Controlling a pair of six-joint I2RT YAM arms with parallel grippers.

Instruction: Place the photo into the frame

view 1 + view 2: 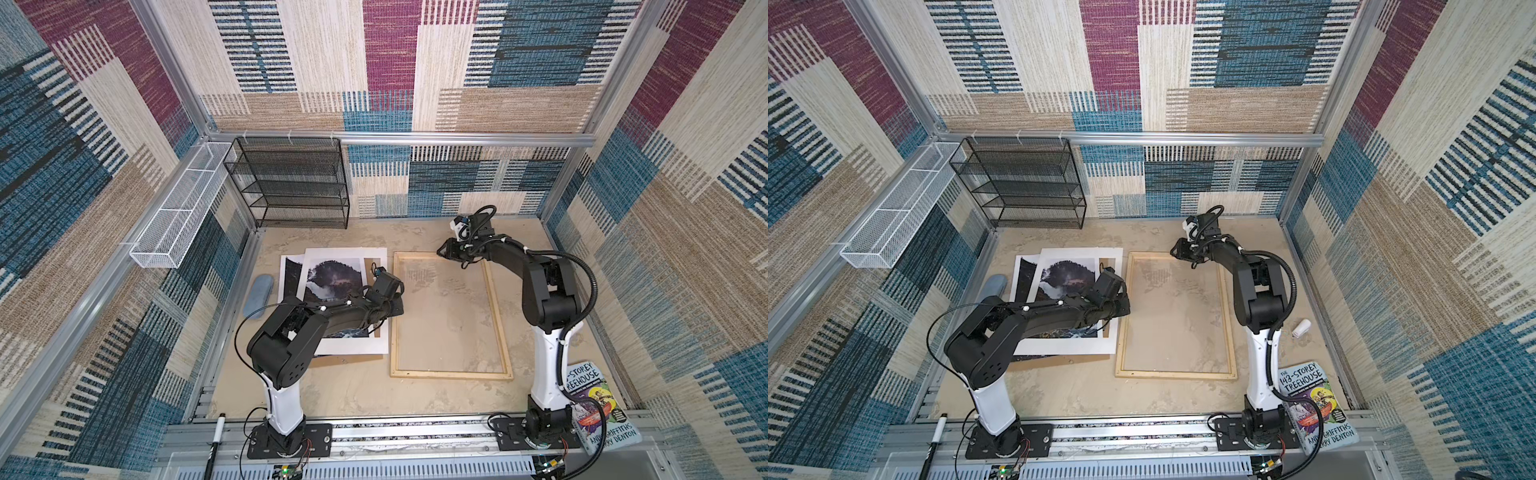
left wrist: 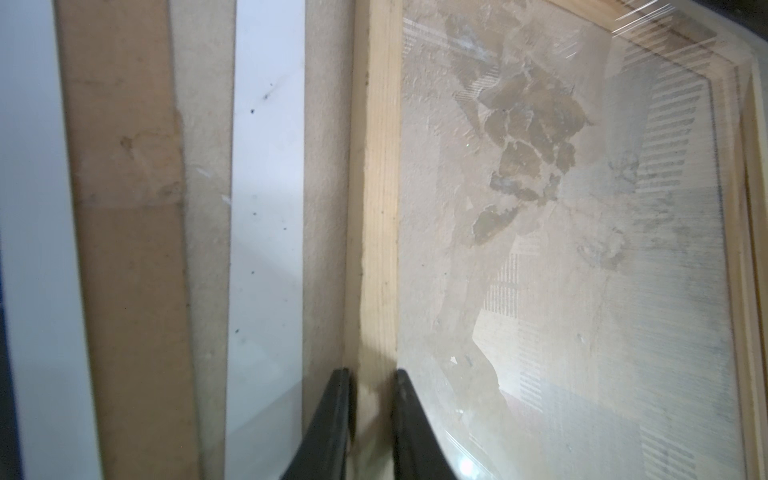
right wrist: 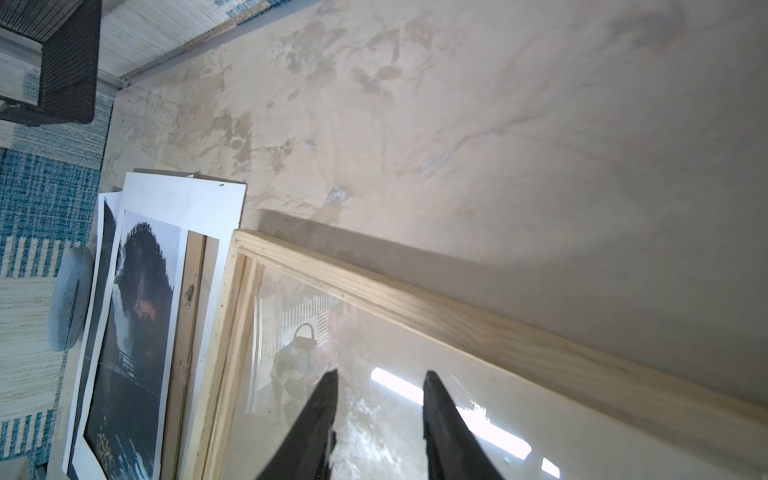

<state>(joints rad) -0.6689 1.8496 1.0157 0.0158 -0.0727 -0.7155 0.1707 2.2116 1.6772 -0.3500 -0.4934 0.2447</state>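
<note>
- Jaws of left gripper (image 2: 372, 372) clamped on the frame (image 1: 451, 375), strip nearest the photo (image 1: 328, 274).
- Jaws of right gripper (image 3: 381, 374) apart above the frame's glass.
- Flat beside the frame, under mat board (image 1: 345, 254), lies the photo.

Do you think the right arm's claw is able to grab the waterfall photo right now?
Probably not easily. The photo lies on the frame's other side, mostly under the white mat board, and the left arm stretches over it.
</note>
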